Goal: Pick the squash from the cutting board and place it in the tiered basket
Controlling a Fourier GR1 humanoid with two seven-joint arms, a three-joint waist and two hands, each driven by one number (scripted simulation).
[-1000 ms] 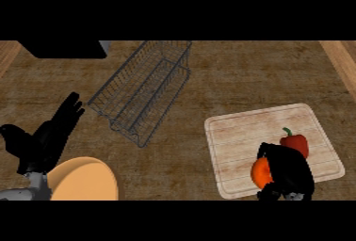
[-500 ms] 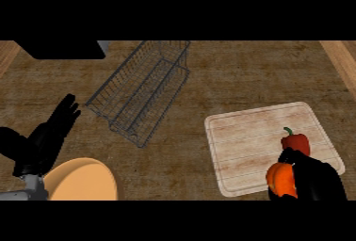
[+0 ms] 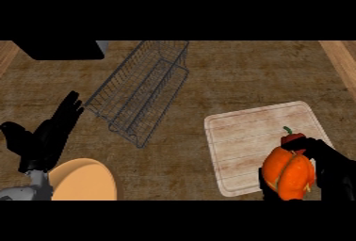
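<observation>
Light is even and moderately dim across the brown counter [image 3: 243,75]; no single source can be placed. No glare or hot spots are seen on the counter's grain. The wire tiered basket [image 3: 142,96] is rendered as thin grey lines with no clear cast shadow beneath. The cutting board [image 3: 250,136] is the palest area, flatly lit. The squash [image 3: 288,173] is seen in saturated orange, brighter on its left lobe, darker toward the right hand [image 3: 334,169]. Both that hand and the left hand [image 3: 45,136] read as near-solid black, surface detail lost. The orange plate [image 3: 83,181] is darker along its upper-left rim. Focus is uniform; no edge distortion is noted.
</observation>
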